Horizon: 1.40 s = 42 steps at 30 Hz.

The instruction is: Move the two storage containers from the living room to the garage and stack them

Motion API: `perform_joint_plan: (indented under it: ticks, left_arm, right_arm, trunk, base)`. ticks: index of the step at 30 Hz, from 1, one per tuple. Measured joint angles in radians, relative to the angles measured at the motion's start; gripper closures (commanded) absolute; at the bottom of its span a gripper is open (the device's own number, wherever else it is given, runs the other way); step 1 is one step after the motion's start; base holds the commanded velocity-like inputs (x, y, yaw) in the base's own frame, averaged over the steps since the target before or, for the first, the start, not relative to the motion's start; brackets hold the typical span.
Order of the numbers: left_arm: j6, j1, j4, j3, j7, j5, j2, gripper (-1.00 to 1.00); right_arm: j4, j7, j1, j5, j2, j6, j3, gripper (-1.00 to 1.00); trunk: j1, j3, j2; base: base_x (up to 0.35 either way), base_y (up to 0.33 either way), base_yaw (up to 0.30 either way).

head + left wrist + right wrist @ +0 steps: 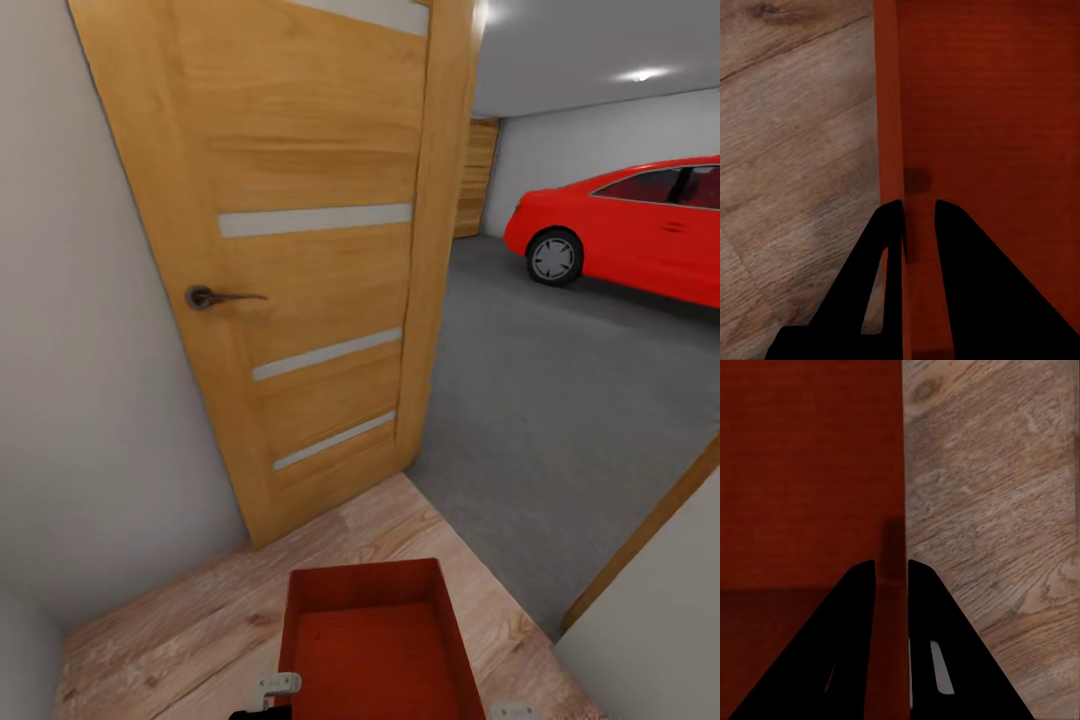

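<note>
— Grey concrete floor (560,400) begins just past the wood planks (200,620), with the red car (640,225) well off to the right. Where's the bin?

— Held low in front of the robot, over the planks. The orange-red bin (375,640) points its long axis ahead, toward the gap beside the open door (300,250).

— And the grippers?

— The left gripper (916,225) is clamped on the bin's left wall, the right gripper (891,581) on its right wall. Neither arm is nearer; I'd judge it goes straight ahead, keeping right of the door.
</note>
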Motion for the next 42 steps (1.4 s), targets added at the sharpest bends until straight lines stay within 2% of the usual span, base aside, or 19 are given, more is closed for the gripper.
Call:
perform_joint_plan:
  ticks: [8,20,26,35,42]
  left_arm:
    - [0.006,0.0,0.0,0.001,0.001,-0.001,0.0,1.0]
    - [0.006,0.0,0.0,0.003,0.001,-0.002,-0.001,1.0]
    - [-0.009,0.0,0.0,0.0,0.0,0.0,0.0,1.0]
    - [0.001,0.0,-0.001,0.001,0.0,-0.002,0.0,1.0]
    - [0.001,0.0,-0.001,0.0,0.0,-0.001,0.0,1.0]
  right_arm:
    - [0.0,0.001,0.0,0.001,0.0,0.008,-0.001,1.0]
    - [0.001,0.0,-0.001,0.0,0.0,0.007,0.0,1.0]
    - [0.001,-0.001,0.0,-0.001,0.0,-0.01,0.0,1.0]
    - [0.001,0.0,0.0,0.0,0.0,0.0,0.0,1.0]
    - [0.001,0.0,0.0,0.0,0.0,0.0,0.0,1.0]
  trunk:
    - [0.0,0.0,0.0]
    - [0.0,0.0,0.0]
    - [0.0,0.0,0.0]
    - [0.0,0.0,0.0]
    - [0.0,0.0,0.0]
  base:
    - [0.195,0.029,-0.079]
    - [0.198,0.082,-0.255]
    - [0.053,0.025,-0.281]
    - [0.05,0.062,-0.093]
    - [0.013,0.015,-0.231]
